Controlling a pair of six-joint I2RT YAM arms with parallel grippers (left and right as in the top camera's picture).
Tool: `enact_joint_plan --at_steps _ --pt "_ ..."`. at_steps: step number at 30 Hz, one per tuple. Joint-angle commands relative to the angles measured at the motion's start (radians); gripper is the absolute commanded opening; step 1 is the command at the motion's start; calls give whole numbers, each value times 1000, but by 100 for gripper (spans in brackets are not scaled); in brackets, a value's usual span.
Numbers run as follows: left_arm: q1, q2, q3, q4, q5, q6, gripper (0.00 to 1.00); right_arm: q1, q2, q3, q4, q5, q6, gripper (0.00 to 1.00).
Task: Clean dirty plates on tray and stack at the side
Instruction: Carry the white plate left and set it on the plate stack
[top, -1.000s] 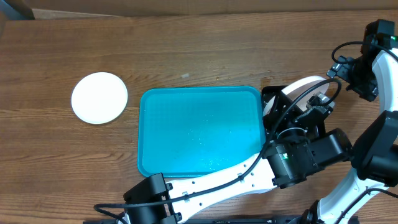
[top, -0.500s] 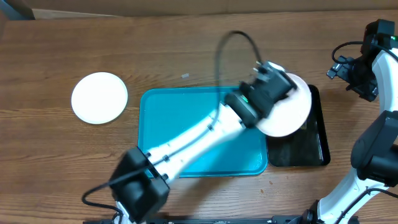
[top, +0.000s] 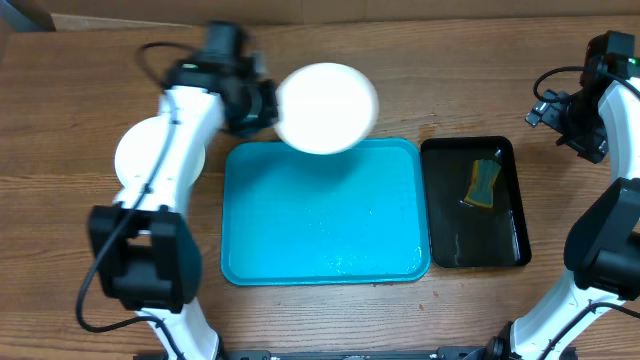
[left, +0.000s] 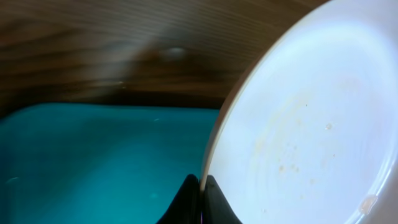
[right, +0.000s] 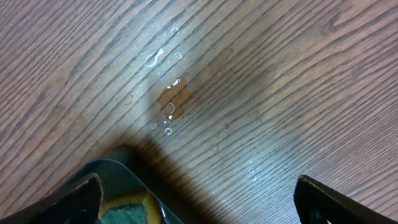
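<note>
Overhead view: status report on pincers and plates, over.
Left pincer shut on white plate, over tray far rim. Right pincer open, empty. Second plate on table, left of tray. Path clear.

table (top: 400, 80): wood, clear grain, matt, a few water drops
tray (top: 300, 230): turquoise plastic, finely textured, wet sheen
plate (top: 325, 108): white, smooth, glossy, faint brownish specks
black tray (top: 505, 235): plastic, glossy
sponge (top: 484, 184): yellow-green, rough

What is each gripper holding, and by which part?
Left gripper clamps a white plate by its rim. Right gripper is open, holding nothing.
</note>
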Motion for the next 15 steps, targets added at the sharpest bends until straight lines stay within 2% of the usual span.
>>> enact_joint_plan --at_steps 1,6,8,12,15 --pt "165 -2 23 -70 72 21 4 3 -18 7 2 4 5 100" --pt "407 -2 19 -174 63 89 4 3 -18 7 2 4 5 100" --pt "487 -2 19 -203 8 102 4 3 -18 7 2 4 5 100" --pt "601 -2 0 -210 -121 93 4 3 -18 7 2 4 5 100" --pt "652 -2 -39 -183 -164 71 4 3 -18 7 2 4 5 100"
